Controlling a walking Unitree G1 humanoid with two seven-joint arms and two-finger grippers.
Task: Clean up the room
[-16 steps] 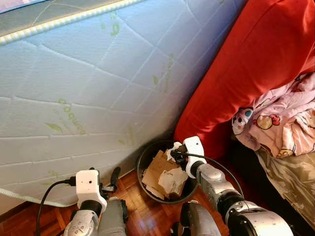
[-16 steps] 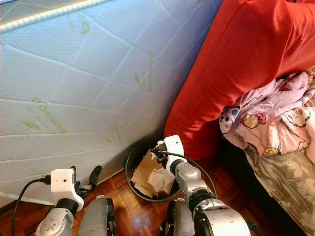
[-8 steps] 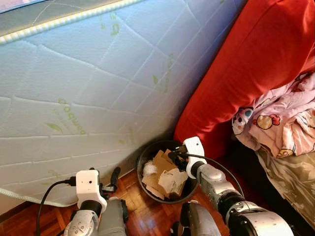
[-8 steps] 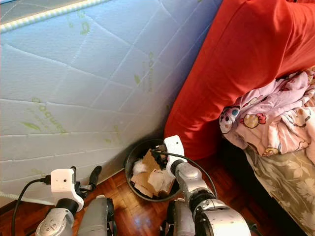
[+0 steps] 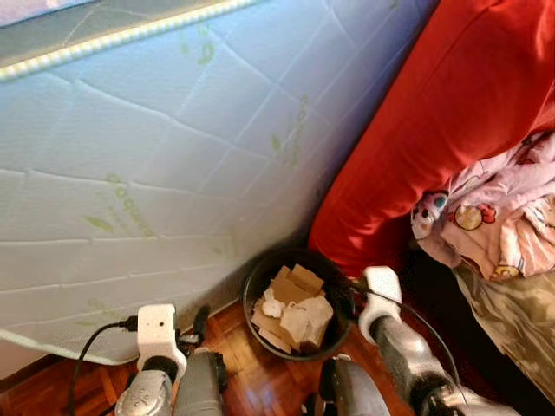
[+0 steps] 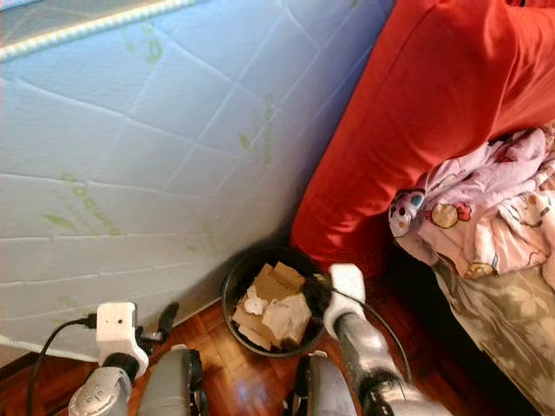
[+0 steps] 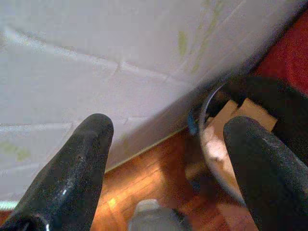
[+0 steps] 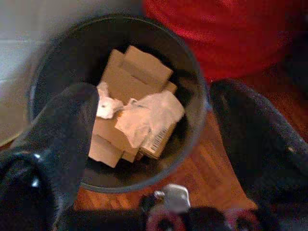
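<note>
Bin (image 5: 257, 290): one, round and black, stood on the wood floor (image 5: 251, 364) against the foot of the mattress (image 5: 156, 156), with the red cushion (image 5: 434, 130) just beside it.
Bin contents: several pieces of cardboard (image 8: 137, 72), one of them with a barcode, one crumpled paper (image 8: 147, 118) laid on top, and one small white wad (image 8: 107, 105) beside it; all are held inside the rim.
Grippers: two.
Right gripper (image 8: 149, 144): held low at the bin's right rim, above the floor; the fingers are spread wide and nothing is gripped. The bin is seen between them in the right wrist view.
Left gripper (image 7: 166, 163): held low near the floor, to the left of the bin and apart from it, pointed at the mattress; the fingers are parted and nothing is held.
Bedding (image 5: 494, 217): one pink patterned heap, piled at the right, against the cushion and well apart from the bin.
Edges and room: the bin is hemmed by the mattress behind and the cushion to the right; bare floor is left in front and to the left.
</note>
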